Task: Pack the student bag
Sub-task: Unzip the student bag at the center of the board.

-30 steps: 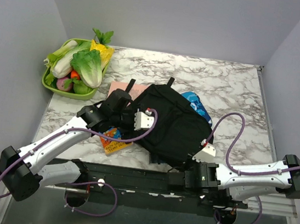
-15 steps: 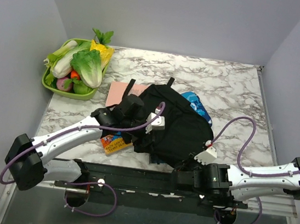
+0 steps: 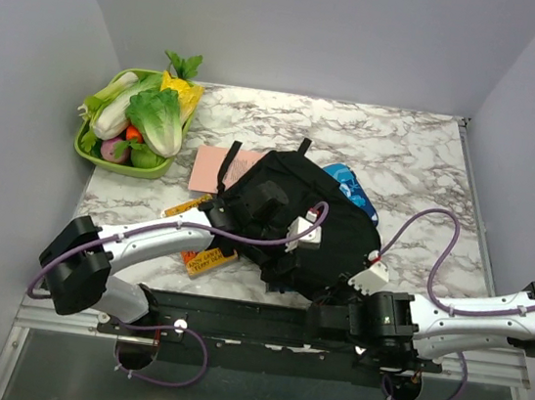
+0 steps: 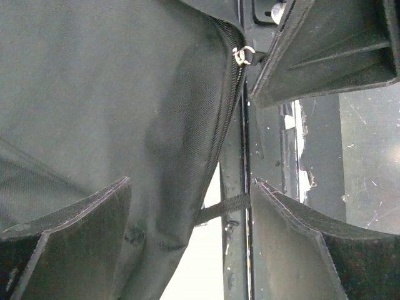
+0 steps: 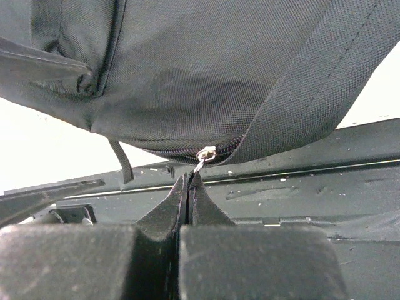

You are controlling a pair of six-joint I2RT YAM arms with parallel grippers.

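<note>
The marble worktop (image 3: 421,161) has open room along its far side and right half. A green tray (image 3: 91,152) of vegetables fills the far-left corner. The student bag (image 3: 344,220), black, floppy and rumpled, slumps mid-worktop, and its near edge reaches the front rail (image 3: 232,319). A blue case (image 3: 352,192) peeks out at its far-right side. The left gripper (image 4: 190,184) stands wide open over the bag's zippered near edge. The right gripper (image 5: 188,178) is pinched on the zipper pull (image 5: 205,154).
</note>
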